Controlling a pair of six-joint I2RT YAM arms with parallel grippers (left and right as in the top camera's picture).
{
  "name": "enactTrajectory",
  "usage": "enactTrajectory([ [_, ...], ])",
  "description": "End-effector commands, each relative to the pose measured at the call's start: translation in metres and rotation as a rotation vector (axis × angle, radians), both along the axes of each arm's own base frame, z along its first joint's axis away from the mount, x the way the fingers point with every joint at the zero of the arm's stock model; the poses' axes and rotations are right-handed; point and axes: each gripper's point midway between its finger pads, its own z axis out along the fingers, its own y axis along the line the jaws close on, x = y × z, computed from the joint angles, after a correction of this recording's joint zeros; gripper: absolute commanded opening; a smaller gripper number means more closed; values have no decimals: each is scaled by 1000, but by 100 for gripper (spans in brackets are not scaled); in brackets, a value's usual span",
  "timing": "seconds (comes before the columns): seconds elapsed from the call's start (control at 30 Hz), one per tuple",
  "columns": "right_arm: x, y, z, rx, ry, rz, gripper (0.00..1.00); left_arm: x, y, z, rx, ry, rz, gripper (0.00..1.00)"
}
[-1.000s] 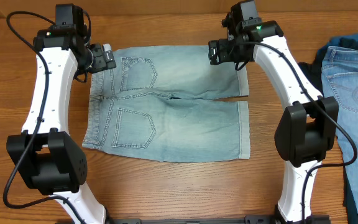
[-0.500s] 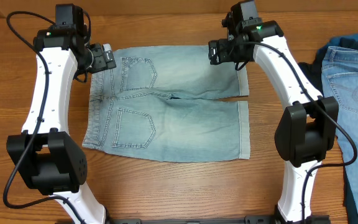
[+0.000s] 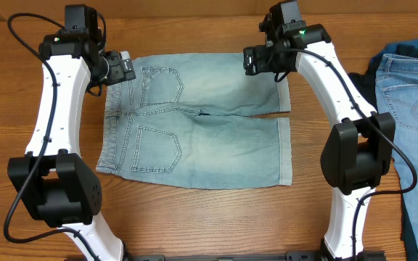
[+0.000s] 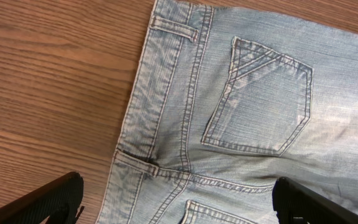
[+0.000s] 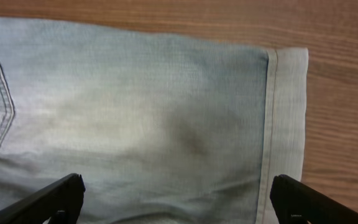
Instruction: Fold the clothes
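Observation:
Pale light-wash jean shorts [image 3: 194,119] lie flat on the wooden table, back pockets up, waistband at the left, cuffed hems at the right. My left gripper [image 3: 120,69] hovers over the far waistband corner, open and empty; its wrist view shows the waistband and a back pocket [image 4: 260,106] between the spread fingers [image 4: 48,202]. My right gripper [image 3: 261,61] hovers over the far leg near its cuff, open and empty; its wrist view shows the leg cloth [image 5: 148,118] and the cuffed hem [image 5: 284,118].
A pile of other denim lies at the right edge: light-blue jeans [image 3: 412,109] over darker blue pieces [image 3: 372,72]. Bare wooden tabletop [image 3: 194,217] surrounds the shorts.

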Motion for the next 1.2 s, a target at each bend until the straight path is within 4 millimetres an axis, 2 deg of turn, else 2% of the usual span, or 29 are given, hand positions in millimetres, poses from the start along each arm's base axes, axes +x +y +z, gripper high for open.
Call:
enactTrajectory([
  [0.0, 12, 5, 20, 23, -73, 3, 100, 8, 0, 8, -12, -49, 9, 100],
  [0.03, 10, 5, 19, 21, -64, 3, 100, 19, 1, 13, -9, -99, 8, 100],
  [0.13, -7, -8, 8, -42, 14, -8, 100, 31, 1, 20, -6, -158, 7, 100],
  [0.2, -18, -27, 2, -124, 65, -43, 92, 35, 4, 22, 9, -174, 14, 100],
  [0.23, -29, -39, -2, -154, 114, -57, 83, 32, 3, 20, -1, -160, 12, 100],
  [0.27, -37, -45, -3, -161, 149, -64, 80, 27, 2, 17, -6, -138, 10, 91],
  [0.33, -53, -59, -7, -166, 228, -119, 78, 8, -8, 13, -58, -64, -11, 72],
  [0.4, -67, -69, -9, -167, 298, -172, 80, -4, -16, 16, -96, -36, -27, 65],
  [0.5, -82, -80, -1, -169, 344, -209, 75, -21, -18, 41, -96, -52, -27, 64],
  [0.6, -91, -84, 28, -145, 316, -271, 76, -44, -11, 75, -44, -97, -6, 68],
  [0.67, -100, -85, 49, -128, 293, -304, 76, -63, -12, 91, -46, -103, 5, 69],
  [0.73, -115, -87, 70, -113, 282, -336, 77, -86, -13, 98, -52, -67, 15, 72],
  [0.83, -143, -91, 97, -103, 294, -378, 79, -120, -13, 93, -42, 44, 18, 75],
  [0.9, -162, -94, 105, -115, 327, -382, 79, -141, -10, 85, -16, 139, 0, 77],
  [1.03, -184, -99, 108, -119, 359, -426, 80, -171, 0, 70, 40, 268, 13, 80],
  [1.17, -222, -105, 100, -132, 402, -453, 84, -204, -3, 46, 28, 331, 33, 81],
])
